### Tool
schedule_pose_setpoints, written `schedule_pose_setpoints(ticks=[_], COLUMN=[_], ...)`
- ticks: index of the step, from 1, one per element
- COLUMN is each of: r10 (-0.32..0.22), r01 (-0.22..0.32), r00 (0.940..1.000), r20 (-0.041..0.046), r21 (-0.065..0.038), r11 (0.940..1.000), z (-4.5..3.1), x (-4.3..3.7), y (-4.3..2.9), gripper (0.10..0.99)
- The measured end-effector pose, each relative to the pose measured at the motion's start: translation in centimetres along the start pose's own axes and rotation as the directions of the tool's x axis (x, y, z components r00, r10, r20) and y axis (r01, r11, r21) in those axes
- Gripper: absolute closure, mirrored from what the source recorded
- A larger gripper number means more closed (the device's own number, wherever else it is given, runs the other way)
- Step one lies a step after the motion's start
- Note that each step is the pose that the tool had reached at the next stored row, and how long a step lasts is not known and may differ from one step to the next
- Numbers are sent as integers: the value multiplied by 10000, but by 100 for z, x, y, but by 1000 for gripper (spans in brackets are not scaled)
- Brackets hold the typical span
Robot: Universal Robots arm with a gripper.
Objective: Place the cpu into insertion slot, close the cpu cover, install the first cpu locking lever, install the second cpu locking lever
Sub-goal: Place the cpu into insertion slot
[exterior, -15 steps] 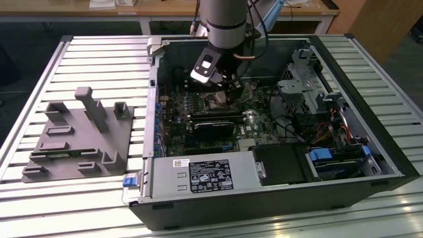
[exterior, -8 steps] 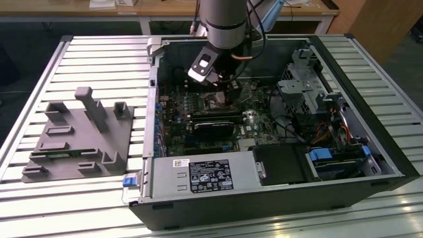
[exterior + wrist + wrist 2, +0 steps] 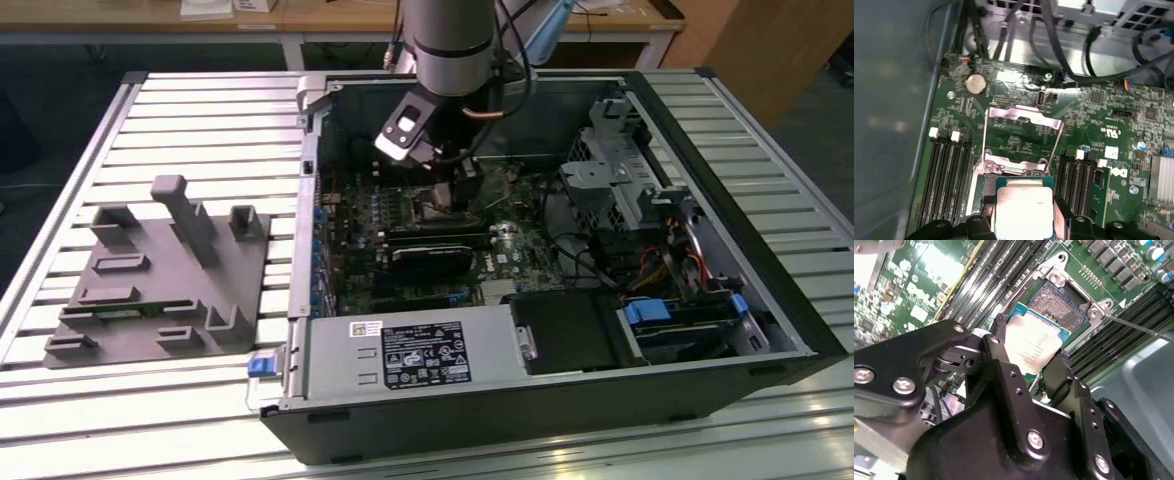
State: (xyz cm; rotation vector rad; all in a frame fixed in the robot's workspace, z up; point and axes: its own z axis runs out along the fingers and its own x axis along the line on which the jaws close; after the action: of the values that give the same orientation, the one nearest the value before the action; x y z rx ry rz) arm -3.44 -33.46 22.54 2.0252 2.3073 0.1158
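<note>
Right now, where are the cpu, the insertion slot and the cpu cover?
cpu [image 3: 1035, 345]: second wrist view, metal top.
insertion slot [image 3: 1060, 301]: second wrist view, dark centre.
cpu cover [image 3: 1024, 115]: first wrist view, frame bar.

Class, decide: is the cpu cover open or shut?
Open. In the first wrist view the cpu cover stands swung back, board showing through its window; the gripper holds the cpu.

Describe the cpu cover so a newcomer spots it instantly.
Inside the open computer case, on the green motherboard: the cpu cover is the thin silvery frame flipped open beside the cpu. Unlike that solid chip, green board shows through its window.
</note>
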Motion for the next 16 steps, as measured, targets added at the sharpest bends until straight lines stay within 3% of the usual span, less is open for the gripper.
schedule_pose_setpoints(ticks=[5, 16], r10=[728, 1176], r01=[-728, -1176], r00=[9973, 9930], r20=[74, 118], r21=[-1, -6], r11=[9973, 9931], z=[13, 62], x=[4, 92], y=[-8, -57], gripper=[545, 545])
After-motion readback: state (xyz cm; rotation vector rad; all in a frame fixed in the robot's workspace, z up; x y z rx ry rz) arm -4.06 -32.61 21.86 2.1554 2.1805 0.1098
